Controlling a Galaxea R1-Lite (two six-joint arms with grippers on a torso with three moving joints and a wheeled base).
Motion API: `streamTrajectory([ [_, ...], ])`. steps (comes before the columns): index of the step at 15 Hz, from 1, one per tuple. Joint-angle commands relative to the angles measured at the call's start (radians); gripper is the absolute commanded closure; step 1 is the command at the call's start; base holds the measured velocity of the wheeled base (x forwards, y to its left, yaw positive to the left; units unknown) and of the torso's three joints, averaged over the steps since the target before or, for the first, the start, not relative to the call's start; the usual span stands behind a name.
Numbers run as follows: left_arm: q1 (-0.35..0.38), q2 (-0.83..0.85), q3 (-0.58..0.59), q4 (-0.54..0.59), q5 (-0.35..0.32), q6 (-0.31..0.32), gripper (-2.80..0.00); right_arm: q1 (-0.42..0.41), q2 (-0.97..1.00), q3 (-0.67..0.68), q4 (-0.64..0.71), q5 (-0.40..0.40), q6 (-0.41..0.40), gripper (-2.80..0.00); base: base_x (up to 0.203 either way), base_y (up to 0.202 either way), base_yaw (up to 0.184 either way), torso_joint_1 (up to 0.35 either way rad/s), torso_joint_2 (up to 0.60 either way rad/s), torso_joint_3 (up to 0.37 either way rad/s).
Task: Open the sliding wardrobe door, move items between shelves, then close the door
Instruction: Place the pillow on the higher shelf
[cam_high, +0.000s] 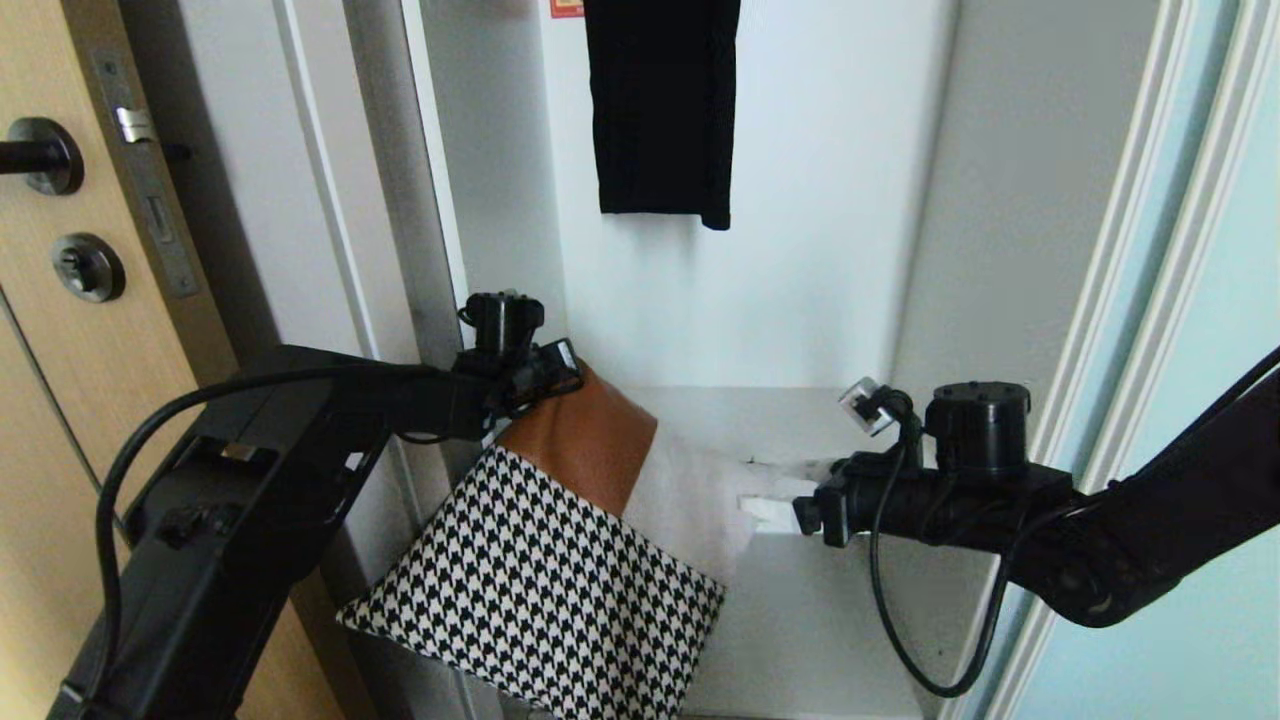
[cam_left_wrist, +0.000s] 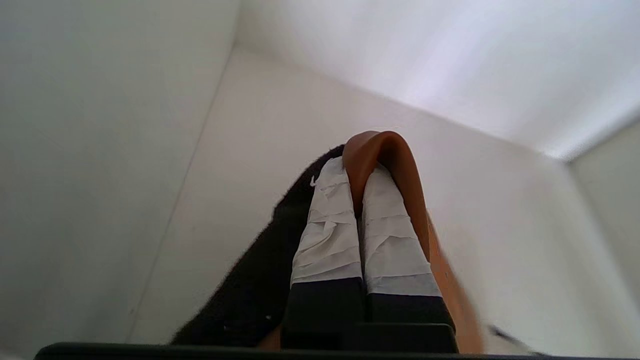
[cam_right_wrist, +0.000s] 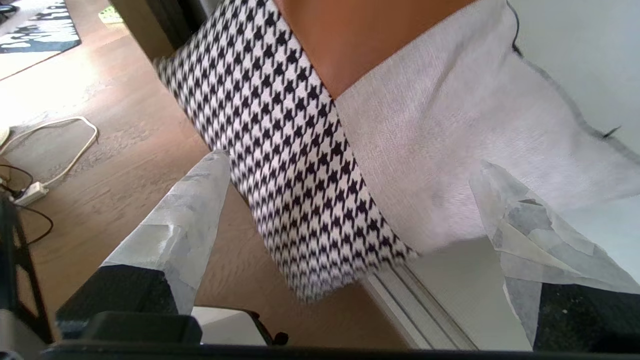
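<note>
We see the patchwork cushion (cam_high: 560, 530) lying at the front left of the white shelf (cam_high: 840, 610), its houndstooth corner hanging out past the shelf's front edge toward 7 o'clock in the head view. A rust-brown piece (cam_high: 590, 440) sits at the cushion's 12 o'clock end, and a pale woven panel (cam_high: 690, 500) fills its 3 o'clock side. Our left gripper (cam_left_wrist: 362, 172) comes in from 9 o'clock, its taped fingers (cam_left_wrist: 330, 225) pressed together and pinching a fold of the rust-brown piece, with black fabric (cam_left_wrist: 260, 280) under them. Our right gripper (cam_right_wrist: 350, 210) reaches in from 3 o'clock, its taped fingers (cam_right_wrist: 175, 235) spread wide just beside the pale panel, gripping nothing. A long black garment (cam_high: 662, 105) hangs at 12 o'clock. The frosted sliding door (cam_high: 1190, 400) stands at 3 o'clock, pushed aside, and a tan wooden door (cam_high: 70, 350) at 9 o'clock.
</note>
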Motion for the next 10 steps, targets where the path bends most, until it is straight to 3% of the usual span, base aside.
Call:
streamTrajectory([
  [1,-0.001,0.012,0.001,-0.003,-0.002,-0.003,0.0,-0.004,0.057,-0.008,-0.023,0.005,0.008,-2.8,0.0,0.0,0.0,0.0,0.0,0.0],
  [5,0.013,0.018,0.0,-0.006,-0.003,-0.003,0.0,-0.009,0.143,-0.054,-0.031,0.004,0.078,-2.8,0.0,0.0,0.0,0.0,0.0,0.0],
  [10,0.03,0.01,0.001,-0.023,-0.005,-0.004,0.0,-0.013,0.334,-0.195,-0.019,-0.04,0.099,-2.8,0.0,0.0,0.0,0.0,0.0,0.0],
])
